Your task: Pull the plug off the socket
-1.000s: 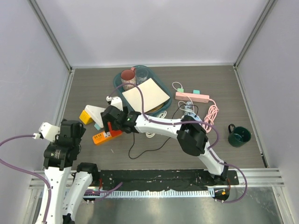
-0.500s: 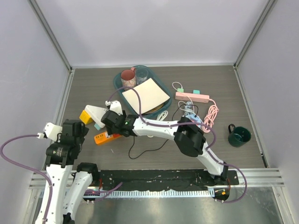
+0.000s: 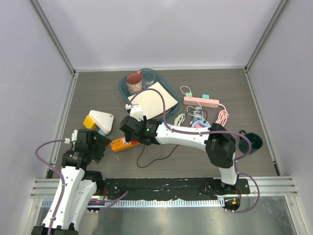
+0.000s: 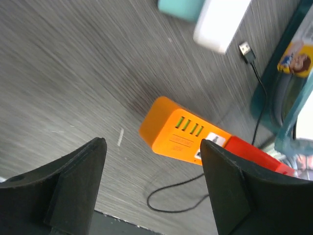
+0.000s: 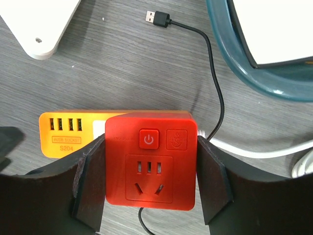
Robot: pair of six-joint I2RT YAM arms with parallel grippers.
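Observation:
The orange socket strip [image 3: 117, 144] lies on the table left of centre. A red plug block [image 5: 150, 166] sits on its right end. My right gripper [image 5: 150, 144] is shut on the red plug, one finger on each side; in the top view it [image 3: 133, 133] covers most of the plug. My left gripper [image 3: 95, 148] is open and empty, just left of the strip. In the left wrist view the strip's left end lies ahead between the spread fingers [image 4: 80, 176].
A white wedge [image 3: 101, 120] and a yellow block [image 3: 89, 122] lie behind the strip. A teal tray [image 3: 123, 90] holds a mug, a glass and a pad. A pink power strip [image 3: 201, 102], coiled cables, a green mug [image 3: 250, 142] and a black cable [image 3: 156, 156] lie right.
My right gripper has moved right with the plug and strip, dragging them toward the middle. My left arm has come down and to the right, toward the strip's left end.

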